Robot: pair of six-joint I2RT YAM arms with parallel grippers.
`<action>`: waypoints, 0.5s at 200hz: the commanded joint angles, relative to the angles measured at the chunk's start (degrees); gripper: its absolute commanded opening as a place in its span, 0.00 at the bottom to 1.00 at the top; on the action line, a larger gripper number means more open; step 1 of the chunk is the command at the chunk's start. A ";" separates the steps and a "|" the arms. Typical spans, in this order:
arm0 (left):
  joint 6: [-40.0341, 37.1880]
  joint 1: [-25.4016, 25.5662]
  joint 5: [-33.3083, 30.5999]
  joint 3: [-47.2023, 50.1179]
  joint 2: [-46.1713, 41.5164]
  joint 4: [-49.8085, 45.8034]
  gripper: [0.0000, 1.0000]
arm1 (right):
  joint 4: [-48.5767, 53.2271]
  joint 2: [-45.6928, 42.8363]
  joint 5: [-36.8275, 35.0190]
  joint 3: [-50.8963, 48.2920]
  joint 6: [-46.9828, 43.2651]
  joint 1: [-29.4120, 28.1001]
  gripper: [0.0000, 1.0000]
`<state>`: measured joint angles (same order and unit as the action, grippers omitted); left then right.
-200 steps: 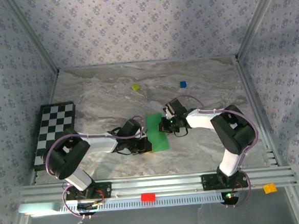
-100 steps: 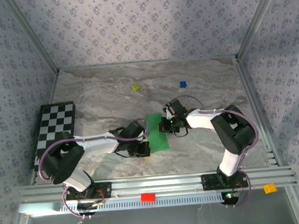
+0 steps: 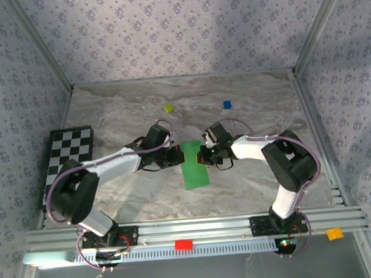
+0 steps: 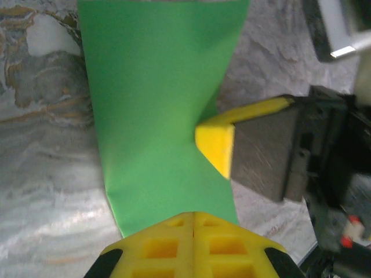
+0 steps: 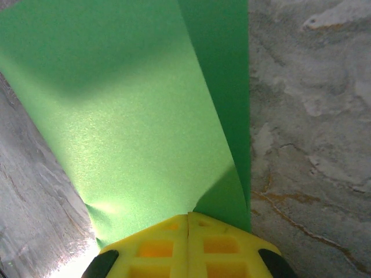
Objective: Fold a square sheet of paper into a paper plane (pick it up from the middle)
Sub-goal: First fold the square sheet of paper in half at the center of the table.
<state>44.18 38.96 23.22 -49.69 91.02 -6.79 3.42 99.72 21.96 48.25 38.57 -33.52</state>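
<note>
The square sheet of paper (image 3: 194, 167), a long green strip in outline, lay mid-counter (image 3: 252, 96). The left fingers were shut and empty above it, and the right fingers clenched on one side edge. Bare counter lay open around it, with the checkerboard (image 3: 66, 163) well to the left.

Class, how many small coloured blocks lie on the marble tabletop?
2: a yellow-green block far centre, a blue block to its right. The arms may hide others.
</note>
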 commanded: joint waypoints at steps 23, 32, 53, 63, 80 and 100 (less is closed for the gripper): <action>-0.04 -1.40 4.09 -3.57 7.31 3.81 0.02 | 8.71 2.41 -4.73 -3.02 0.37 -0.11 0.00; 0.11 -1.82 4.43 -3.41 8.37 4.50 0.01 | 8.69 2.41 -4.72 -3.06 0.37 -0.08 0.00; -0.33 -2.47 4.59 -2.54 10.66 5.46 0.01 | 8.53 2.56 -4.74 -3.39 0.30 -0.14 0.00; -0.50 -2.57 4.38 -1.86 11.54 5.62 0.01 | 8.37 2.44 -4.82 -3.63 0.28 -0.06 0.00; -0.35 -2.68 3.79 -0.14 12.73 6.74 0.00 | 8.18 2.49 -4.87 -3.95 0.22 -0.03 0.00; 0.44 -2.83 3.57 1.60 13.98 8.09 0.00 | 7.76 2.58 -4.82 -4.40 0.37 -0.05 0.00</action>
<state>44.18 36.25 26.59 -50.35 103.11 -0.25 2.48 99.53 21.96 47.57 38.57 -33.52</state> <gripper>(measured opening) 0.046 0.051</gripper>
